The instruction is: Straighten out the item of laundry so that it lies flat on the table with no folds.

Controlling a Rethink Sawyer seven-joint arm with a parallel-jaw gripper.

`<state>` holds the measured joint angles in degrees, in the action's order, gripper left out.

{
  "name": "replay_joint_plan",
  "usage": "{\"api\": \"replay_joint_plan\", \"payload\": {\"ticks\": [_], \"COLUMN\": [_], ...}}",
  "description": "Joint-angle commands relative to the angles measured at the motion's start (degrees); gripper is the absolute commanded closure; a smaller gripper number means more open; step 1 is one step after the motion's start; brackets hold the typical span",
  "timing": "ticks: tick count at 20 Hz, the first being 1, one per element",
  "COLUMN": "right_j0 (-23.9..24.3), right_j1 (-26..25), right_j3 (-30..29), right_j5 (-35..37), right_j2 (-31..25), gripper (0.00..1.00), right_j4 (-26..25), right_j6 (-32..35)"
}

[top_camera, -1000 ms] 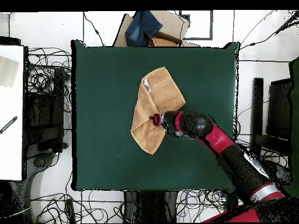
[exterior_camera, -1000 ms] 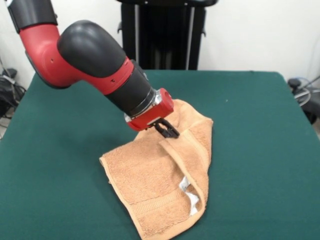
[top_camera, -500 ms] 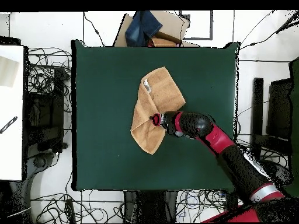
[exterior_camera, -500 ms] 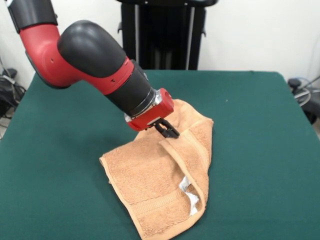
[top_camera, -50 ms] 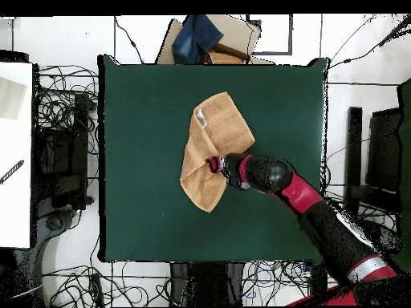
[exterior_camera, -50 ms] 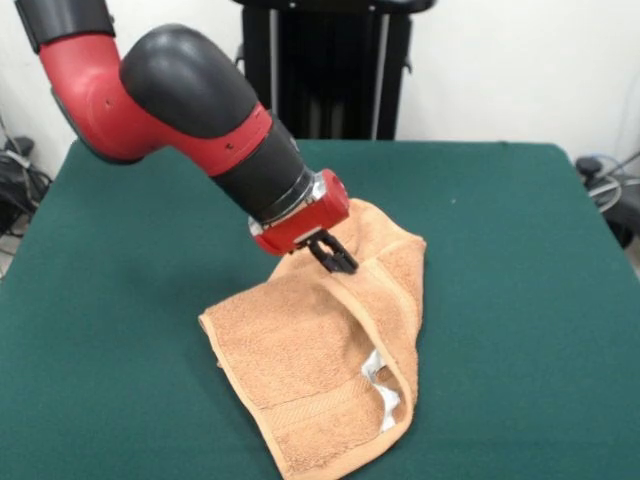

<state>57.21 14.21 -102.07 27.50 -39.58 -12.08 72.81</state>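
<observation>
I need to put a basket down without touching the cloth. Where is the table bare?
The table is bare felt all round the towel: a wide strip along the left edge in the overhead view, another along the right edge above the arm, and the bottom-left corner. The crowded spot is the towel's lower right edge, where the gripper and arm reach in.
</observation>
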Motion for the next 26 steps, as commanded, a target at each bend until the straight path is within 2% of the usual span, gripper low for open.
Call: {"api": "replay_joint_plan", "payload": {"ticks": [1,6,10,17,26], "right_j0": [-2.7,-6.3,-9.3,-12.2,-13.6], "right_j1": [6.8,12.0,15.4,18.7,25.7], "right_j3": [-8.2,-16.4,-20.5,-24.3,-28.0], "right_j5": [-9.0,-17.1,-21.5,-25.0,-23.8], "right_j2": [1.5,2.4,3.7,4.7,4.0], "gripper": [1.00,1.00,1.00,1.00,1.00], "right_j4": [1.0,3.2,5.5,8.4,11.7], "right_j6": [17.2,23.6,26.4,28.0,30.5]}}
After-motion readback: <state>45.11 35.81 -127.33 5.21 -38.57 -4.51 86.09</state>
